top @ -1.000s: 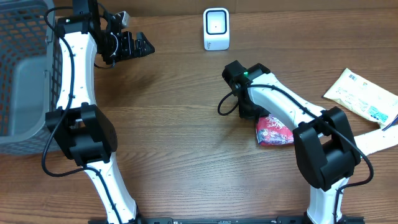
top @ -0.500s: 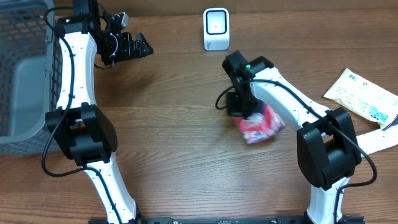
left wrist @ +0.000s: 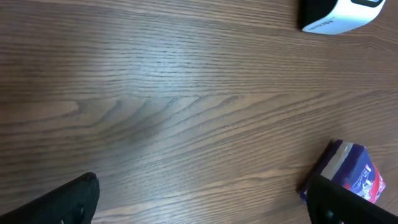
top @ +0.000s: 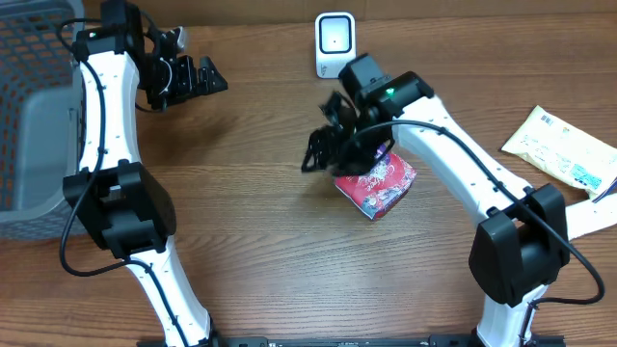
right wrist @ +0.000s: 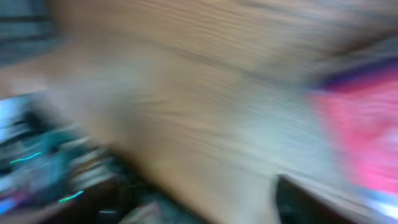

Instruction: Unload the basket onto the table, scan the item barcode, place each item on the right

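**Red packet lying on the tabletop, both pincers released**

The red packet point(top: 378, 183) lies on the tabletop point(top: 260, 251) just right of centre frame, turned at an angle. The right pincer point(top: 323, 145) hangs at the packet's upper-left edge. Its prongs look spread and aren't gripping the packet. The right wrist view is a total blur, just a red smear at the right. Further up, the white scanner point(top: 335, 43) stands at top centre, apart from the packet. The left pincer point(top: 207, 77) is upper left, spread wide and empty. A grey basket point(top: 29, 106) sits at the left edge.
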Tool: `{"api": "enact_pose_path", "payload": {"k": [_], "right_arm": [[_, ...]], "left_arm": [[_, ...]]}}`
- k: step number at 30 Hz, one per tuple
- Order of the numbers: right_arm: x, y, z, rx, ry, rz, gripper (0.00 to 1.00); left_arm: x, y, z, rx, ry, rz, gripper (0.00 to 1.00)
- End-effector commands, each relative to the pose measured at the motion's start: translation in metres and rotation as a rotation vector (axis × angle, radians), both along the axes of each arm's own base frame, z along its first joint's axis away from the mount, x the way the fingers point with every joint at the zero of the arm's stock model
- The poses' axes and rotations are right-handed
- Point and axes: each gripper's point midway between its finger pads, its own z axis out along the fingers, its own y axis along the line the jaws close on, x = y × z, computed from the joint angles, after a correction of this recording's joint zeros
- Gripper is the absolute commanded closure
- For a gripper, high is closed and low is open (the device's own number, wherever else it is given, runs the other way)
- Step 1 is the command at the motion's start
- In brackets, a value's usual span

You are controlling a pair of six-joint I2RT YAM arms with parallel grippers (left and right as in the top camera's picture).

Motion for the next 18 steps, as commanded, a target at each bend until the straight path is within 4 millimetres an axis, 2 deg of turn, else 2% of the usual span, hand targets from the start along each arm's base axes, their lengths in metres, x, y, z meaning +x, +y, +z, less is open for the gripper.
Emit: {"api": "enact_pose_path", "payload": {"k": [1, 5, 10, 13, 18], "right_arm": [[0.020, -0.045, -0.015, -0.433, -0.281, 0.046, 0.08], [0.017, -0.044, -0.030, -0.566, -0.369, 0.093, 0.00], [0.020, -0.046, -0.062, -0.696, -0.432, 0.044, 0.00], [0.026, -0.048, -0.073, -0.722, -0.450, 0.020, 0.02], [0.034, -0.037, -0.085, -0.704, -0.477, 0.026, 0.05]], "left_arm": [[0.004, 0.003, 0.001, 0.007, -0.013, -0.007, 0.00], [0.004, 0.003, 0.001, 0.004, -0.011, 0.002, 0.00], [0.006, 0.004, 0.001, 0.008, -0.021, 0.000, 0.00], [0.008, 0.011, 0.002, 0.014, -0.032, 0.013, 0.00], [0.011, 0.024, 0.003, 0.018, -0.048, 0.038, 0.00]]}}
